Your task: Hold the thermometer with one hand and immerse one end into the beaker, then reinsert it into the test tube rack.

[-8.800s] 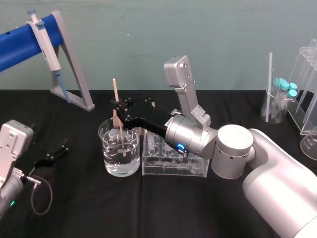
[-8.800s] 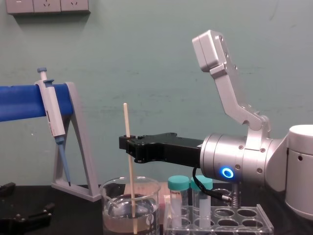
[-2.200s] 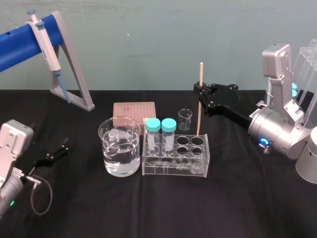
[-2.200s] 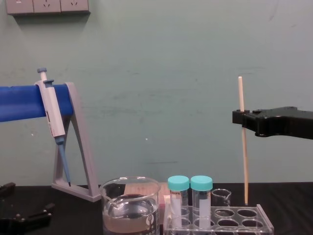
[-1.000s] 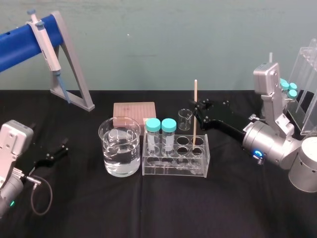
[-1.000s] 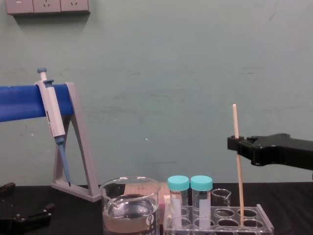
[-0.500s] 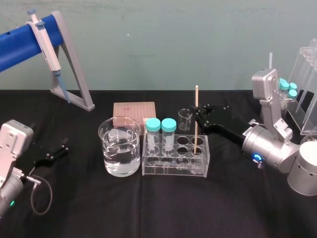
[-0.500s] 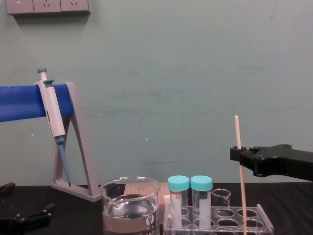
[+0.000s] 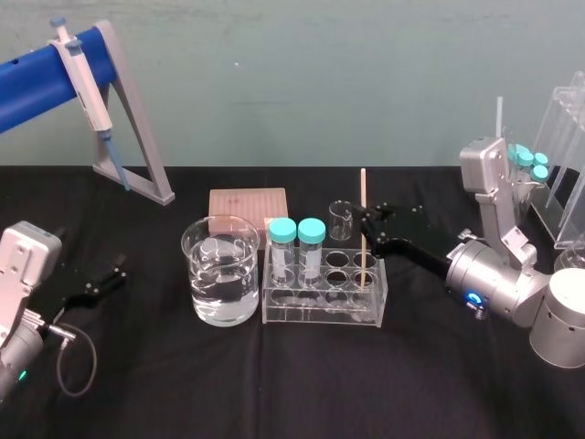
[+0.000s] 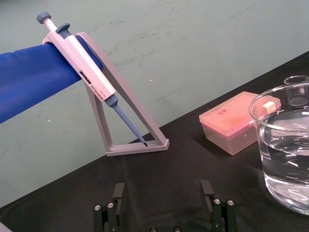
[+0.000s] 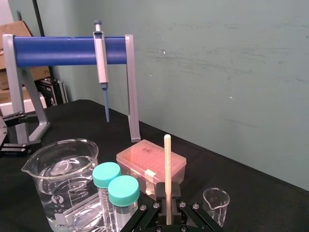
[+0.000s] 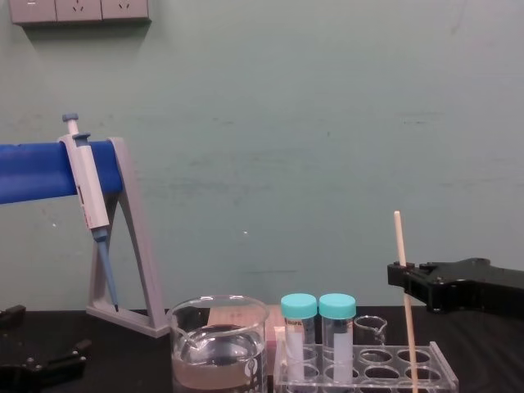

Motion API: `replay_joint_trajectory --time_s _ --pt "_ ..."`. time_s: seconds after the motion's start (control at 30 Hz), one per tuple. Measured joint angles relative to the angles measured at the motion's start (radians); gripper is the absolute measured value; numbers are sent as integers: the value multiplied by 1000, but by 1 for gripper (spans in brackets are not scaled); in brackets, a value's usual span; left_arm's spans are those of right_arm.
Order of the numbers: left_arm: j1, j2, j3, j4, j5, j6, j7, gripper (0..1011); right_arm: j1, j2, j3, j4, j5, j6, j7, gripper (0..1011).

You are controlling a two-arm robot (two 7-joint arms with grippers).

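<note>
Thermometer: thin cream rod upright in rack | right pincer clamping | left pincer wide

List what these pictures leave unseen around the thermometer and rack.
Thermometer tip, held by the right gripper at the test tube rack: chest view, cut by the bottom edge; head view, lost behind clear acrylic.
Beaker markings: right wrist view, too small to read.
Left gripper, parked open at the left: left wrist view, base cut by the bottom edge.
</note>
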Motion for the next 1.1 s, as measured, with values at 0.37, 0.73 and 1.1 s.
replay_joint_trajectory --time_s 0.37,0.73,1.1 --pt "0 0 0 0 0 0 0 1004 -11 1 13 -5 -8 7 -17 362" --pt "0 0 0 0 0 0 0 1003 -20 2 25 -14 -11 7 -25 730" --pt "0 0 0 0 0 0 0 1004 -85 -36 94 -93 -110 -32 -265 1003"
